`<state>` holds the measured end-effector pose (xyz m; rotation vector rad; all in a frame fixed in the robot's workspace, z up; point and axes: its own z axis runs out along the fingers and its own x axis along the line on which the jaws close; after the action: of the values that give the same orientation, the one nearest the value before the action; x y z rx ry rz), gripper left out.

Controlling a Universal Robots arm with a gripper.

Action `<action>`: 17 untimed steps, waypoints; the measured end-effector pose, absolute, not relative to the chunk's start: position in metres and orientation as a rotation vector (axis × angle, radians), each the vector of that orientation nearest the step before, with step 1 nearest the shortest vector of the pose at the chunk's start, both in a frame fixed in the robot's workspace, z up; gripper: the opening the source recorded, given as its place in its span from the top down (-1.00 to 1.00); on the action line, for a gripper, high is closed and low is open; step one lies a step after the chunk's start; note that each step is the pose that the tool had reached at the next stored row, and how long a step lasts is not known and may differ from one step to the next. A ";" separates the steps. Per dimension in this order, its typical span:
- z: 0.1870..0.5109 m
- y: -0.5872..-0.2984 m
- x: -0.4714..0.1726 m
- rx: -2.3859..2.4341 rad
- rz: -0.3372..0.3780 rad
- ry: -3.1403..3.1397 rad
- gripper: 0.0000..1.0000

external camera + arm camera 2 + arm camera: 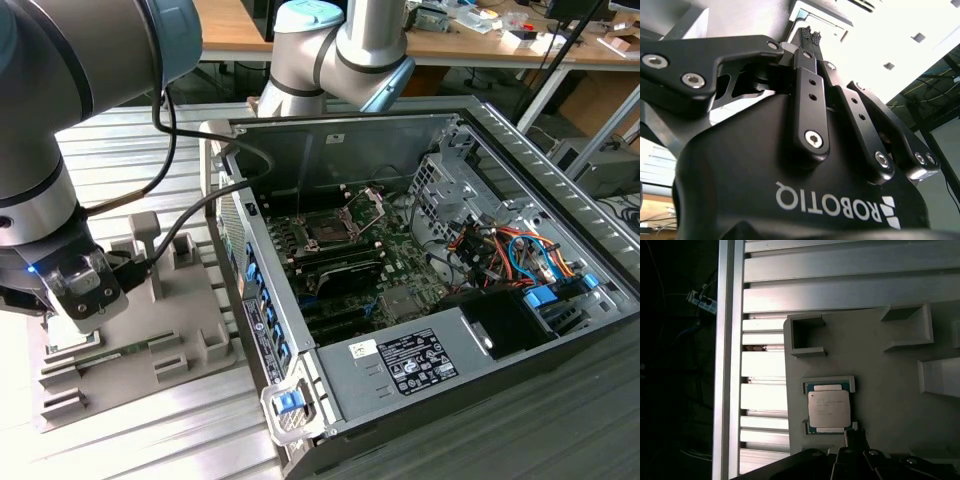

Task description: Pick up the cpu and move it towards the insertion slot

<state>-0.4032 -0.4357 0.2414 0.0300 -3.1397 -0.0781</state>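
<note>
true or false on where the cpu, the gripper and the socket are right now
1. The cpu lies on the grey fixture plate, between its corner holders. True.
2. The gripper grips the cpu. False: it is shut on nothing, and the cpu lies free on the plate.
3. The insertion slot has its retaining bracket flipped up. True.
4. The computer case stands to the exterior view's left of the fixture plate. False: it stands to the plate's right in that view.
</note>
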 end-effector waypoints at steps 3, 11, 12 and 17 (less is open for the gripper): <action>0.240 -0.436 -0.403 0.030 -0.078 -3.140 0.79; 0.238 -0.436 -0.404 0.030 -0.078 -3.140 0.79; 0.238 -0.436 -0.404 0.030 -0.078 -3.140 0.79; 0.237 -0.436 -0.404 0.030 -0.077 -3.140 0.79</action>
<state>-0.4036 -0.4357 0.2370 0.0302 -3.1398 -0.0775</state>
